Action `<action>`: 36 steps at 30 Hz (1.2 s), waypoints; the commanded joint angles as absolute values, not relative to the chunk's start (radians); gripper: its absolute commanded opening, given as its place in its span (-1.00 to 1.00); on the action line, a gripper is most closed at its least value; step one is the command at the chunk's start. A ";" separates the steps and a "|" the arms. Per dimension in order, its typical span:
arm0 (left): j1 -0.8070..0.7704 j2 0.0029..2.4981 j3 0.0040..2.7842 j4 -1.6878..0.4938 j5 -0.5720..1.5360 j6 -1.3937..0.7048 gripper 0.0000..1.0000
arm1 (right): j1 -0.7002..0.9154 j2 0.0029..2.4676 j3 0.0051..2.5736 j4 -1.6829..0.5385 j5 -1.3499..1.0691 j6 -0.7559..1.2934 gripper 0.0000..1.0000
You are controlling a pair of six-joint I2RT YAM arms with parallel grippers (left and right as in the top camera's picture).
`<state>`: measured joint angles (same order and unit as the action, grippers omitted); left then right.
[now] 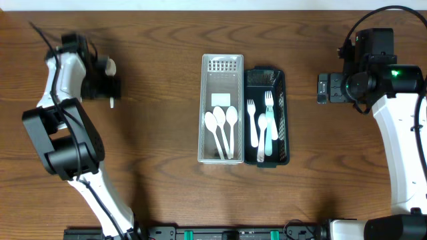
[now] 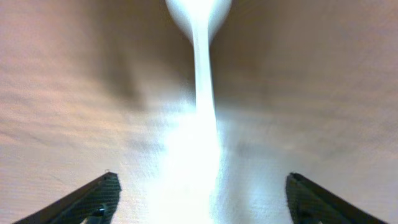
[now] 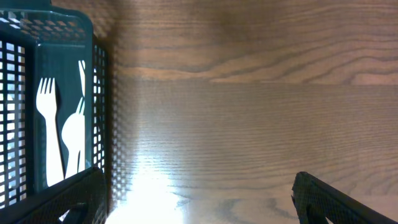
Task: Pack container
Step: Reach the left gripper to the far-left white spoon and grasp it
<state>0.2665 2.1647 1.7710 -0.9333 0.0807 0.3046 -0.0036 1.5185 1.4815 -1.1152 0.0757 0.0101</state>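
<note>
While scanning from the far left, saw the left gripper (image 1: 110, 85) low over the table (image 1: 160, 167), fingers (image 2: 93, 198) spread wide, straddling a loose white spoon (image 2: 200, 62) lying on the wood; could not tell about contact. Mid-table, found a pale tray (image 1: 220, 83) holding three white spoons (image 1: 219, 115) side by side, touching a dark tray (image 1: 261, 83) with white forks (image 1: 251, 107) on its right. Farther right, noted the right gripper (image 1: 323, 88) near that dark tray, jaws likewise apart, gripping nothing.
</note>
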 commanded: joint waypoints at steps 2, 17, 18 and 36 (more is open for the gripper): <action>0.238 2.154 1.897 -0.863 0.083 0.233 0.82 | -0.008 1.525 1.478 -1.119 0.078 0.011 0.99; 0.239 2.287 1.895 -0.760 0.083 0.204 0.84 | -0.008 1.525 1.478 -1.135 0.078 0.041 0.98; 0.239 2.302 1.895 -0.760 0.083 0.204 0.83 | -0.008 1.525 1.478 -1.137 0.078 0.041 0.99; 0.252 2.396 1.887 -0.778 0.083 0.204 0.52 | -0.008 1.525 1.478 -1.158 0.078 0.048 0.98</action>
